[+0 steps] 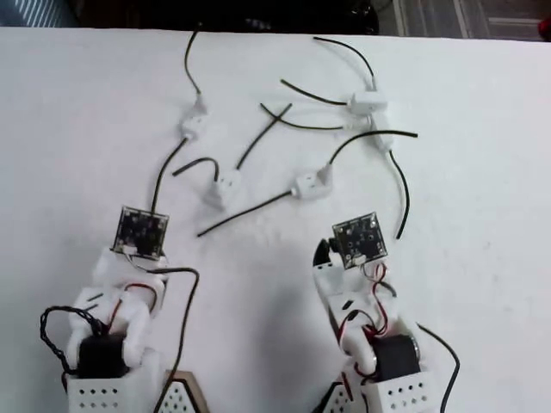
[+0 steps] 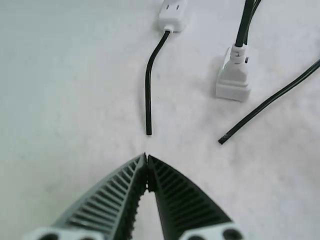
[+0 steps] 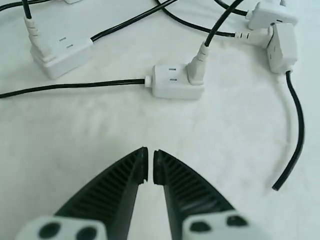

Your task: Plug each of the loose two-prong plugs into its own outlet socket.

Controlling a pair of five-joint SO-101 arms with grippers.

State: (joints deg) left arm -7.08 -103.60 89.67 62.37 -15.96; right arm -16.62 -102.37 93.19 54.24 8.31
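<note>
Several white socket blocks with short black cords lie spread over the white table. In the right wrist view, one socket block has a white plug seated in its end. It lies a short way ahead of my right gripper, which is shut with nothing in it. A second block also carries a plug. My left gripper is shut and empty, its tips just short of a cord's cut end. That cord leads to a socket block. Another block lies beside it.
Two more plug-and-socket pairs lie close together at the far right of the table. Loose cord ends trail across the middle. Both arms stand at the near edge, with bare table in front of them and to the far left.
</note>
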